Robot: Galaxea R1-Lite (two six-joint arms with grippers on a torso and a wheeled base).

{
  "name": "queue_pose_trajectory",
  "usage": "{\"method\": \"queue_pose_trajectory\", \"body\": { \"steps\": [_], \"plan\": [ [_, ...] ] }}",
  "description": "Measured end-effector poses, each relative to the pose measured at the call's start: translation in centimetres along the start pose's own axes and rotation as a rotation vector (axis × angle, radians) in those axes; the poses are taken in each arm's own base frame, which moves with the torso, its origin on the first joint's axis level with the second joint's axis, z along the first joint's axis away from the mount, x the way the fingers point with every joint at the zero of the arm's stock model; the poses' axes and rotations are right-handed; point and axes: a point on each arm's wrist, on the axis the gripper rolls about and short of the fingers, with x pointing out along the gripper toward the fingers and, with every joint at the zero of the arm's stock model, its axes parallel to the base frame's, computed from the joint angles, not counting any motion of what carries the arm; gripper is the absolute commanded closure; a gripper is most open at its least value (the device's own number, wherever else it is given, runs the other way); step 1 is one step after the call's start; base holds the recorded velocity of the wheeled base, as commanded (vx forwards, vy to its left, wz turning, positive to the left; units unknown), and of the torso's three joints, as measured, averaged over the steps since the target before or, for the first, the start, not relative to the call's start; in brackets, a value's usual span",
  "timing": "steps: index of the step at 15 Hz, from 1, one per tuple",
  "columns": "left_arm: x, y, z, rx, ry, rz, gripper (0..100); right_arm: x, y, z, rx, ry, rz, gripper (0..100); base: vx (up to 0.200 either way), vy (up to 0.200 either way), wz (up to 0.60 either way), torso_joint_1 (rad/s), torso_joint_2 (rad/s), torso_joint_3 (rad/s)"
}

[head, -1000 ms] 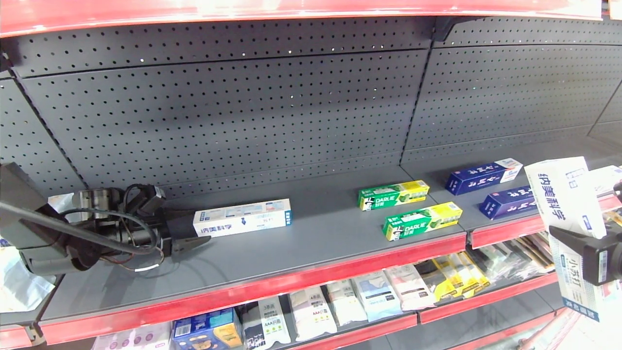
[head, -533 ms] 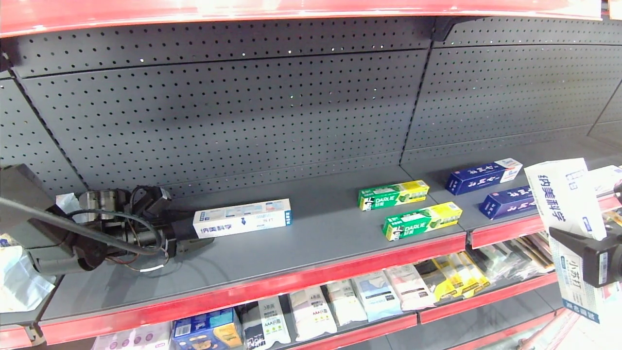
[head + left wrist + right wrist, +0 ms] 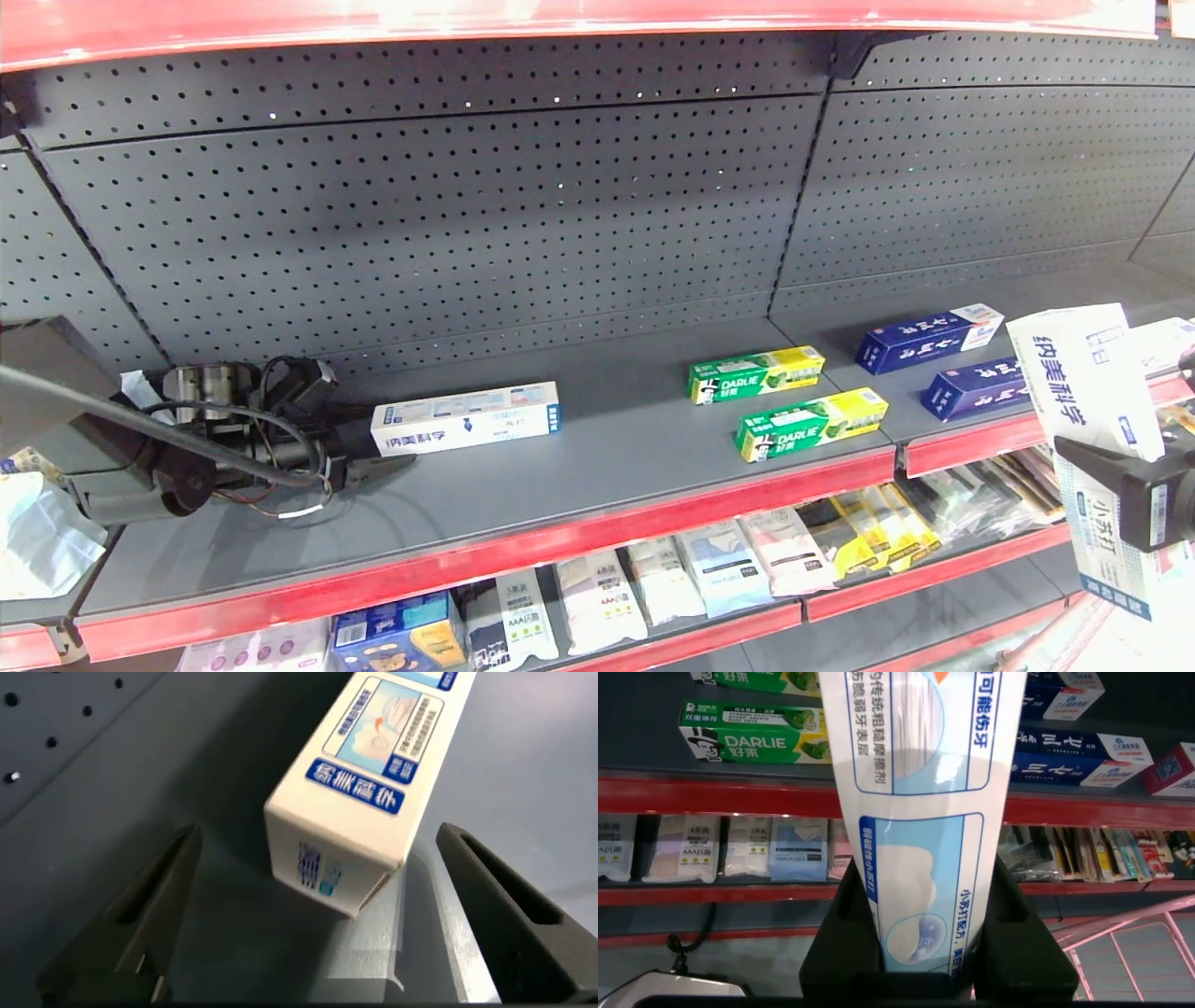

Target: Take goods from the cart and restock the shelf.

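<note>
A white-and-blue toothpaste box (image 3: 465, 418) (image 3: 374, 775) lies flat on the grey shelf (image 3: 579, 476), left of centre. My left gripper (image 3: 387, 450) (image 3: 318, 835) is at the box's left end. It is open, with one finger (image 3: 149, 915) on each side of the box end and a gap between each finger and the box. At the right edge of the head view, in front of the shelf, my right gripper (image 3: 1120, 504) (image 3: 924, 924) is shut on a second white-and-blue toothpaste box (image 3: 1083, 392) (image 3: 915, 784), which stands upright.
Two green toothpaste boxes (image 3: 756, 373) (image 3: 810, 425) lie right of centre, and two dark blue ones (image 3: 929, 338) (image 3: 976, 387) lie further right. A perforated back wall (image 3: 467, 215) closes the shelf. The lower shelf holds several packs (image 3: 653, 579). Bare shelf lies between the white box and the green boxes.
My left arm has shifted slightly right and lower along the shelf; the white box on the shelf has stayed put. The right gripper and its box have not moved.
</note>
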Motion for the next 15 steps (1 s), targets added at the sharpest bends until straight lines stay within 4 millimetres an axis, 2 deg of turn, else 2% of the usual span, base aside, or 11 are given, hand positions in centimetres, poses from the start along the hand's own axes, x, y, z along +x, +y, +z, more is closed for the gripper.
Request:
{"method": "queue_pose_trajectory", "body": {
  "steps": [15],
  "plan": [
    [1.7, 0.2, 0.3, 0.015, 0.008, -0.004, 0, 0.1, 0.1, -0.2, 0.001, 0.008, 0.004, 100, 0.000, 0.000, 0.00, 0.000, 0.00, 0.000]
  ]
}}
